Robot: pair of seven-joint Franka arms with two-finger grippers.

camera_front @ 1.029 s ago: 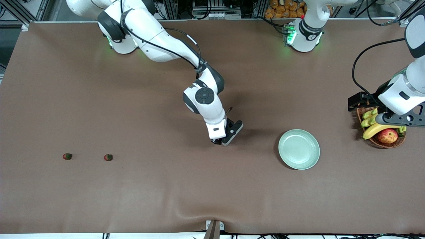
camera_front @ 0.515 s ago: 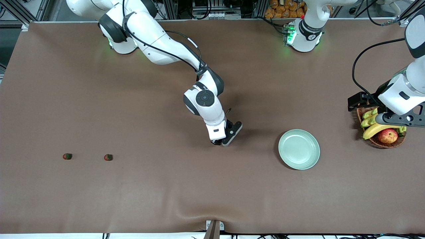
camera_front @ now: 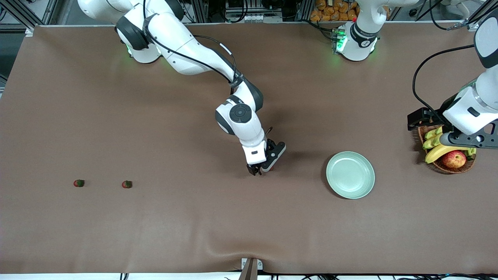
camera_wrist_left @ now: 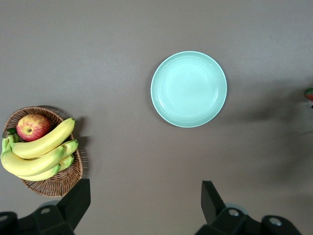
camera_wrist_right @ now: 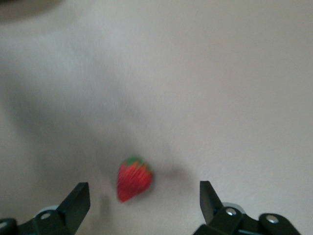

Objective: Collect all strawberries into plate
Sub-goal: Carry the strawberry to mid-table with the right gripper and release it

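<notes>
My right gripper [camera_front: 261,169] hangs low over the middle of the table, open. In its wrist view a small red strawberry [camera_wrist_right: 134,178] with a green top shows below the right gripper [camera_wrist_right: 144,196], touching neither finger. It is blurred, and I cannot tell whether it rests on the cloth. Two more strawberries [camera_front: 79,182] [camera_front: 127,184] lie toward the right arm's end of the table. The mint-green plate [camera_front: 350,175] [camera_wrist_left: 189,89] holds nothing. My left gripper [camera_front: 463,139] [camera_wrist_left: 145,196] waits open over the fruit basket.
A wicker basket [camera_front: 446,168] [camera_wrist_left: 58,180] with bananas [camera_wrist_left: 39,154] and a red-yellow apple [camera_front: 453,159] stands at the left arm's end of the table. A brown cloth [camera_front: 194,225] covers the table, with a ripple at its near edge.
The right gripper's fingers have parted from partly open to wide open, and its hand has shifted slightly toward the plate. The left arm, plate and the two far strawberries have not moved.
</notes>
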